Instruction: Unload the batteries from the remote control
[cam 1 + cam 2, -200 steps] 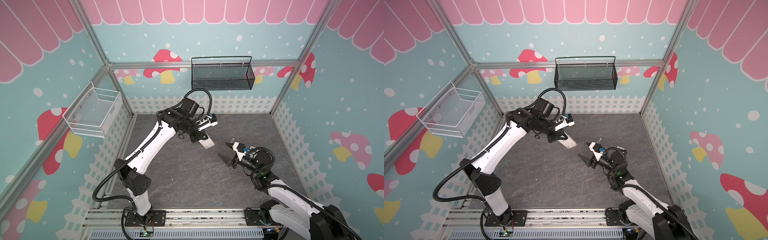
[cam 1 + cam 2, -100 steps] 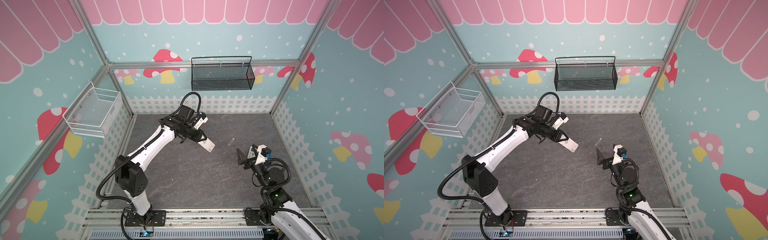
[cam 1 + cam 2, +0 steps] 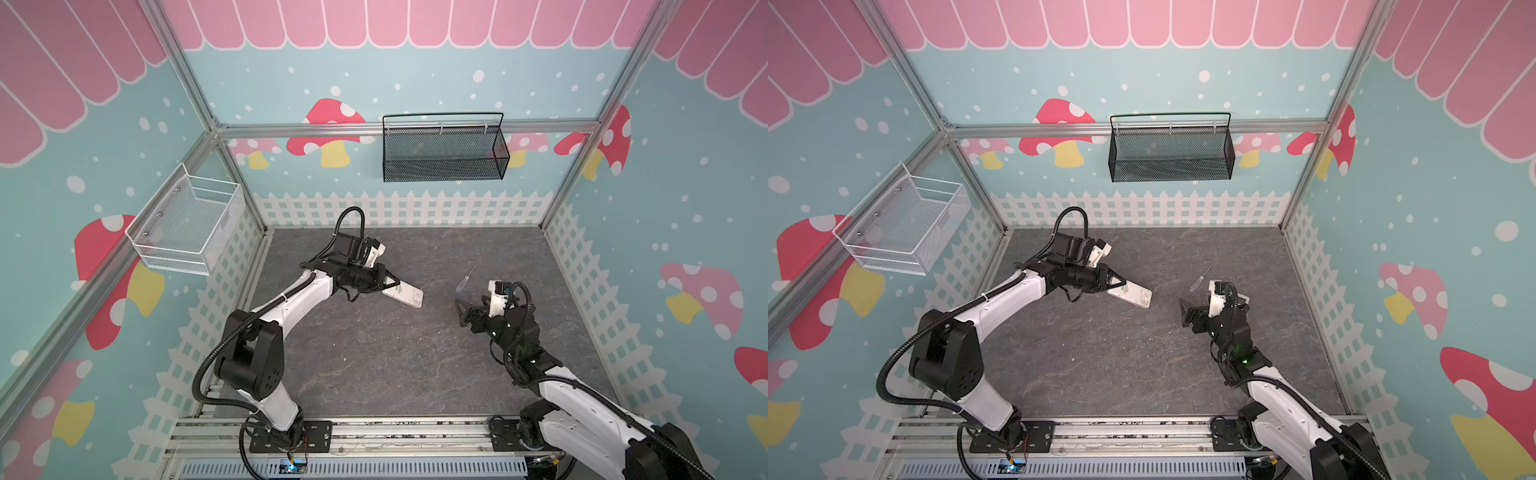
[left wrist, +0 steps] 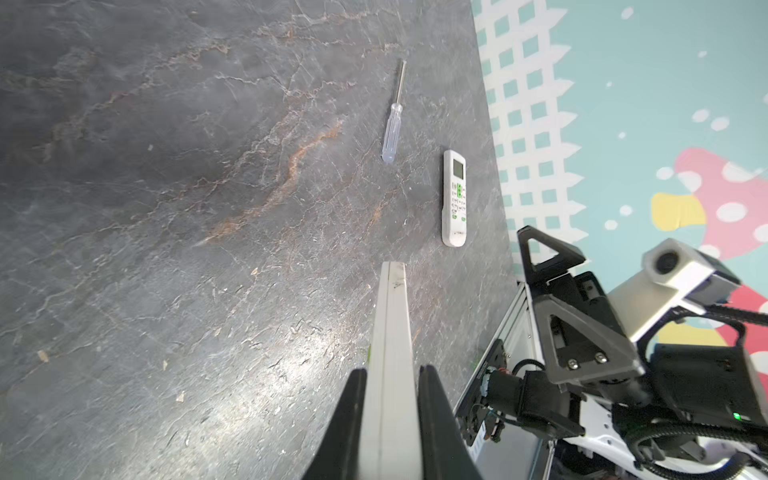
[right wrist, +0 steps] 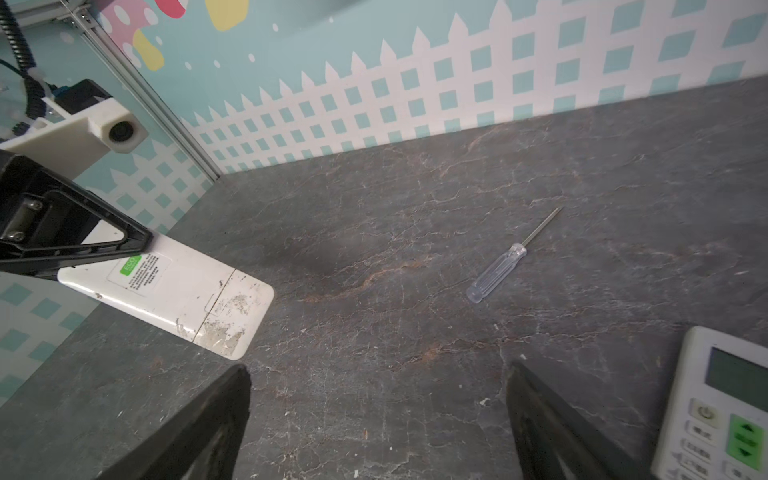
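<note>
Top views: the held remote (image 3: pixel 405 294) is clamped at one end in the left gripper (image 3: pixel 388 283), with its free end pointed toward the right gripper (image 3: pixel 467 309). The right gripper's jaws are spread wide with nothing between them. A screwdriver (image 3: pixel 464 280) lies on the table (image 3: pixel 374 365) just beyond the right gripper. The black mesh basket (image 3: pixel 1171 153) and the white wire basket (image 3: pixel 901 224) hang on the walls, well apart from both grippers. Nothing is seen in either, though the mesh could hide something small at this range. Left wrist view: the held remote (image 4: pixel 390 353) is seen edge-on between narrowly set jaws. A second remote (image 4: pixel 454 197) lies face up ahead of the left gripper, with the screwdriver (image 4: pixel 392 133) near it. Right wrist view: the held remote's back (image 5: pixel 174 291) is turned up, and the battery cover (image 5: pixel 232 320) at its free end is seated shut. The second remote (image 5: pixel 723 407) sits just beside one right finger. No batteries are seen in any view, so they are judged to be inside the remotes. Progress is judged as nothing unloaded yet: cover removal and battery extraction are left to do on the held remote.
</note>
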`<state>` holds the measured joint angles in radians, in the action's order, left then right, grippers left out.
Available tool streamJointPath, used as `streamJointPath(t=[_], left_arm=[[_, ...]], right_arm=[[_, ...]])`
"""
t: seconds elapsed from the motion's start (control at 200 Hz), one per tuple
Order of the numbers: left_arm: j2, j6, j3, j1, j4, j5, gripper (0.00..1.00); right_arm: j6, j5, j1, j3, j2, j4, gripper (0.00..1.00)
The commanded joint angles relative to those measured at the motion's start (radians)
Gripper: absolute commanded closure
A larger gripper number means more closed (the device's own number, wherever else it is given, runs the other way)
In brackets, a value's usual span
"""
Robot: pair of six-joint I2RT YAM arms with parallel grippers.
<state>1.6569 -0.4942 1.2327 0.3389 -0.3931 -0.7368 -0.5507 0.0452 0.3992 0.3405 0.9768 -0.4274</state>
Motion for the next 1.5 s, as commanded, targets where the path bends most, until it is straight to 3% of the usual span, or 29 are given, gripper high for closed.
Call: streamJointPath(t=[0.0,0.13,0.355,0.47,0.856,1.221,1.496], left_arm=[[-0.049,-0.214,-0.104,-0.058,0.270,-0.049,1.00],[-0.063,-0.381,-0.244,-0.089,0.499,-0.048,1.00],[-0.077,-0.402,-0.282,-0.069,0.584,-0.082,1.00],[-0.080,-0.391,-0.277,-0.062,0.587,-0.092,1.00],[-0.061,-0.365,-0.258,-0.046,0.572,-0.095,1.00],[-0.049,-0.362,-0.246,-0.028,0.578,-0.103,1.00],[-0.043,-0.352,-0.237,-0.026,0.566,-0.106,1.00]], right_arm=[[-0.098,0.106,0.000,0.063,0.089,-0.030,0.04],[-0.152,0.184,0.001,0.116,0.211,-0.092,0.06],[-0.220,0.343,0.001,0.237,0.436,-0.194,0.19],[-0.256,0.408,0.003,0.268,0.499,-0.233,0.20],[-0.387,0.474,0.019,0.364,0.631,-0.266,0.26],[-0.387,0.472,0.044,0.405,0.717,-0.274,0.31],[-0.395,0.489,0.044,0.411,0.753,-0.287,0.46]])
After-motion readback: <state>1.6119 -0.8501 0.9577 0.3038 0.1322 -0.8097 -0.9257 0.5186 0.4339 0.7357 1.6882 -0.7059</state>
